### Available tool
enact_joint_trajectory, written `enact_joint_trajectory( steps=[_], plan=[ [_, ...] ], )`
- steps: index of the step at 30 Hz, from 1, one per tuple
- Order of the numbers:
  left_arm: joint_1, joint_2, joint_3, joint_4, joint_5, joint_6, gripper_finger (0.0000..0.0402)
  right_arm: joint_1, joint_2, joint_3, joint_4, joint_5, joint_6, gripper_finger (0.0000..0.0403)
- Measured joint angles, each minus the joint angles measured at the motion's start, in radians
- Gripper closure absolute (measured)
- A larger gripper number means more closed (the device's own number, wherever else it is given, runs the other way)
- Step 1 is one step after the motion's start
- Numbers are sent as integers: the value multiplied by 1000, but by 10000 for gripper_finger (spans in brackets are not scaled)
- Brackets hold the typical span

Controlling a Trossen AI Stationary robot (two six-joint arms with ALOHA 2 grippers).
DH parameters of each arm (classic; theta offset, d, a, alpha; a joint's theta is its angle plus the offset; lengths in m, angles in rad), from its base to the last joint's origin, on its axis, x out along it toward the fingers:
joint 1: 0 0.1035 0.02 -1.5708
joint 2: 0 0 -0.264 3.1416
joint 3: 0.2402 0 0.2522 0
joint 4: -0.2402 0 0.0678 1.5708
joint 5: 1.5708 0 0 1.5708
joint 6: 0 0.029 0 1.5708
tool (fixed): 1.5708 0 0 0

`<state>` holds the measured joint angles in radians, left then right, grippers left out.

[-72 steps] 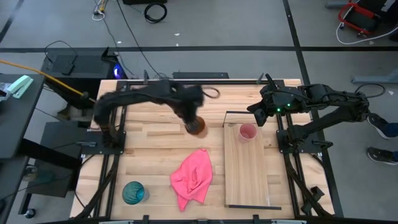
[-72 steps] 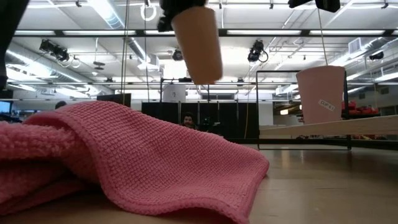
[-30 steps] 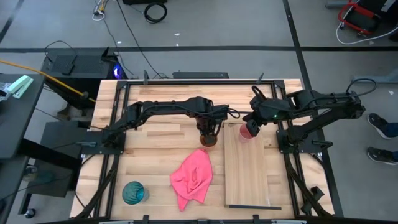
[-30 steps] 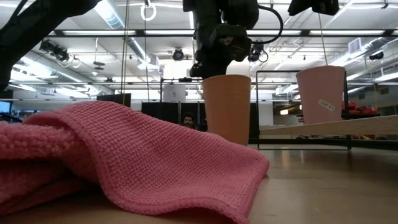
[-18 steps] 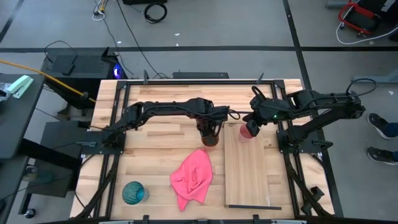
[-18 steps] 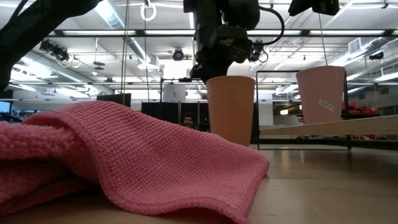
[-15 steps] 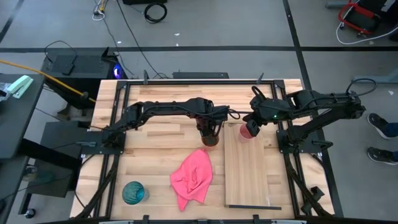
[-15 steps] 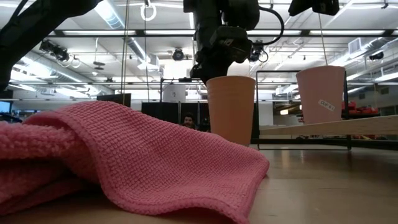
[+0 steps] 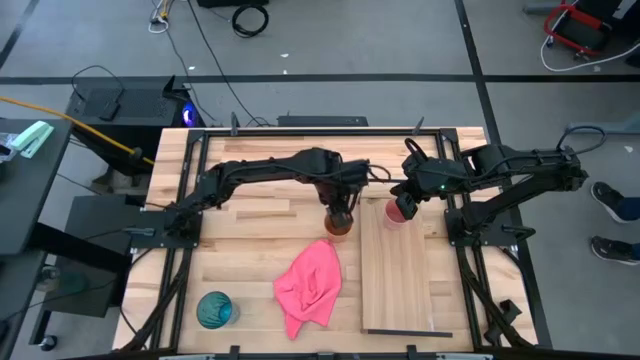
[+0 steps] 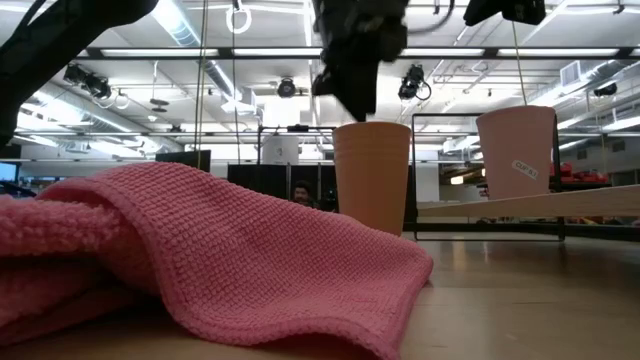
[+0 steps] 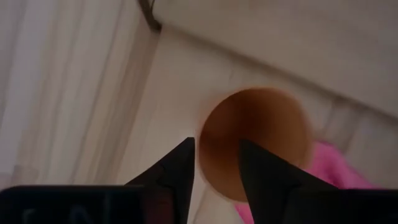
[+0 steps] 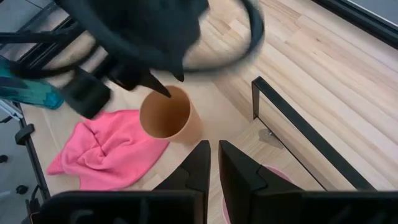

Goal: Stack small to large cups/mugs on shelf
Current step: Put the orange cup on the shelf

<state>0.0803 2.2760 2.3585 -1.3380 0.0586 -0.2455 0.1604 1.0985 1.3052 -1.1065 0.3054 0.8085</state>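
The orange-brown cup (image 9: pixel 338 224) stands upright on the counter (image 9: pixel 240 250) just beside the shelf (image 9: pixel 400 280), so the left hand (image 9: pixel 339 203), fingers parted above its rim, holds nothing, while the right hand (image 9: pixel 405 205) (fingers narrow, grip unclear) hovers over the pink cup (image 10: pixel 516 152) on the shelf.

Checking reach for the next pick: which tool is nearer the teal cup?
Left. The left tool hangs above the orange cup mid-table, closer to the teal cup at the near-left corner. The right tool is over the pink cup on the shelf, farther off.
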Motion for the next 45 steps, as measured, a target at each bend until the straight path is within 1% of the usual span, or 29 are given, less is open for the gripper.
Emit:
enact_joint_trajectory(
  steps=[2, 5, 11, 15, 18, 23, 30, 34, 39, 42, 45],
  plan=[
    [1, -30, -15, 23, 1, -1, 262, 0, 0, 0, 1, 0, 0, 362],
    [6, -54, -17, -14, -2, -2, 254, 0, 0, 0, 4, 0, 0, 362],
    [36, -100, -10, -135, -27, 19, 249, 0, 0, 0, 40, 0, 0, 362],
    [57, -126, -8, -235, -87, 54, 257, 0, 2, 0, 96, -14, -28, 362],
    [72, -154, -10, -232, -147, 81, 264, 0, 11, 0, 144, -35, -60, 362],
    [119, -222, -10, -234, -159, 122, 272, -1, 46, 0, 181, -41, -75, 362],
    [246, -305, -10, -233, -213, 130, 278, -33, 118, 0, 268, -53, -144, 362],
    [338, -340, -11, -234, -214, 151, 276, -78, 166, 0, 316, -106, -164, 362],
    [447, -358, -11, -233, -209, 154, 274, -134, 231, 0, 322, -171, -197, 362],
    [497, -358, -12, -233, -147, 158, 278, -152, 272, 0, 322, -212, -211, 362],
    [514, -361, -69, -234, -79, 180, 284, -160, 317, 0, 317, -229, -225, 362]
  ],
)
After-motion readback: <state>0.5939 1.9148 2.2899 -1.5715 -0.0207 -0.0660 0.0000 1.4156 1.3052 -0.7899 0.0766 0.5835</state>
